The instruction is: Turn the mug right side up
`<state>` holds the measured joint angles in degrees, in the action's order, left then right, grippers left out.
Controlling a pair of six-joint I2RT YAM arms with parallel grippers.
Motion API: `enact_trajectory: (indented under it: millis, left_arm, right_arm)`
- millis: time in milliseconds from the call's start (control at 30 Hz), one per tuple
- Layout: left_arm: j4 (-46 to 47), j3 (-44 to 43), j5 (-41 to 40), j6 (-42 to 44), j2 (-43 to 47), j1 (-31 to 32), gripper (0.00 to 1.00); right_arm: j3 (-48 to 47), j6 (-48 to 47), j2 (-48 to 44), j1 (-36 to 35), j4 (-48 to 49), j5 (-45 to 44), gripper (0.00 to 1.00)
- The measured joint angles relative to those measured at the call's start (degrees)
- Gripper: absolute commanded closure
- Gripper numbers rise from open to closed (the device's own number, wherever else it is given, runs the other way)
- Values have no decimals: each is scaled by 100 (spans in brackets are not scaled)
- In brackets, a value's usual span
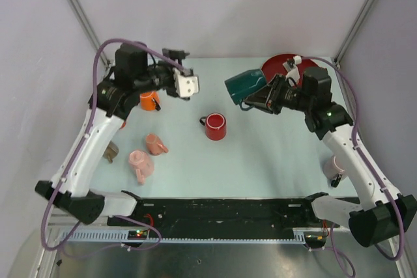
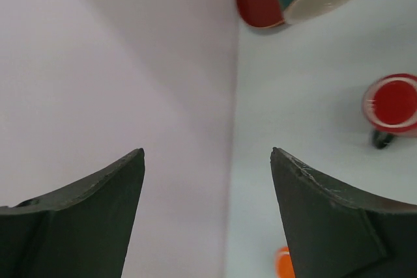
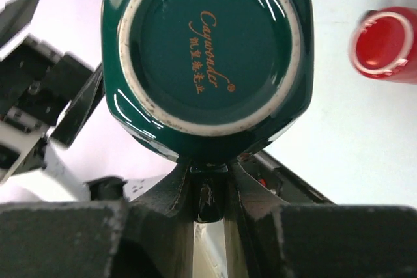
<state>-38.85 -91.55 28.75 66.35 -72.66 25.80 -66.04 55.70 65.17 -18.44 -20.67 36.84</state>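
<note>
**Green mug held sideways in mid-air by a narrow grip**

My right fingers (image 1: 257, 99) are nearly closed, pinching what looks like the handle of the dark green glazed ceramic mug (image 1: 244, 86). The mug hangs above the back of the pale surface (image 1: 260, 161). It lies on its side, base towards my right wrist and mouth towards my left arm. My left fingers (image 2: 104, 193) stand wide apart, holding nothing, near the mug's mouth. Such a thin hold could let a heavy mug pivot or slip as I tilt it upright, and a fall would likely chip it. A wide swing could strike my left fingers or the round red plate (image 1: 280, 64) just behind.
</note>
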Motion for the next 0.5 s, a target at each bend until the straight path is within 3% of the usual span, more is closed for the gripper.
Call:
enact_trajectory:
  millis: [200, 367, 500]
  left_arm:
    - [107, -2129, 66, 409, -1322, -702, 10]
    - [186, -2354, 103, 667, -1412, -1755, 5]
    - [166, -2332, 35, 723, -1447, -2020, 4]
  right_arm:
    - [-859, 155, 459, 319, 103, 684, 100]
    - [-1244, 258, 1021, 841, 291, 1054, 100]
    - [-1268, 341, 1464, 1185, 575, 1311, 100]
